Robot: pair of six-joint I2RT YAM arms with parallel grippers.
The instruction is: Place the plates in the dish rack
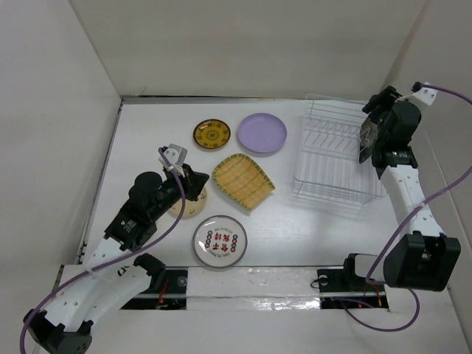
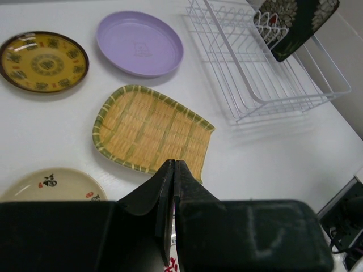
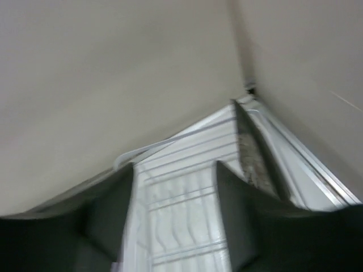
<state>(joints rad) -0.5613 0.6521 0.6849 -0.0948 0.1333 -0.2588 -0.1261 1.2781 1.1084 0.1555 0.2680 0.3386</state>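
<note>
The white wire dish rack (image 1: pixel 332 158) stands at the right. A dark plate with a pale floral pattern (image 1: pixel 366 137) stands on edge at its right end. My right gripper (image 1: pixel 375 134) is open right beside it; in the right wrist view the plate (image 3: pixel 252 153) lies outside the right finger and only rack wires (image 3: pixel 181 187) show between the jaws. On the table lie a brown-and-yellow plate (image 1: pixel 212 135), a lavender plate (image 1: pixel 262 133), a yellow ribbed plate (image 1: pixel 243 181) and a white plate with red characters (image 1: pixel 220 241). My left gripper (image 1: pixel 198 186) is shut and empty over a cream plate (image 1: pixel 189 207).
White walls close the table in at the back and on both sides; the right wall runs close behind the rack. A strip of table (image 1: pixel 295 236) lies between the rack and the near edge. The arm bases sit at the near edge.
</note>
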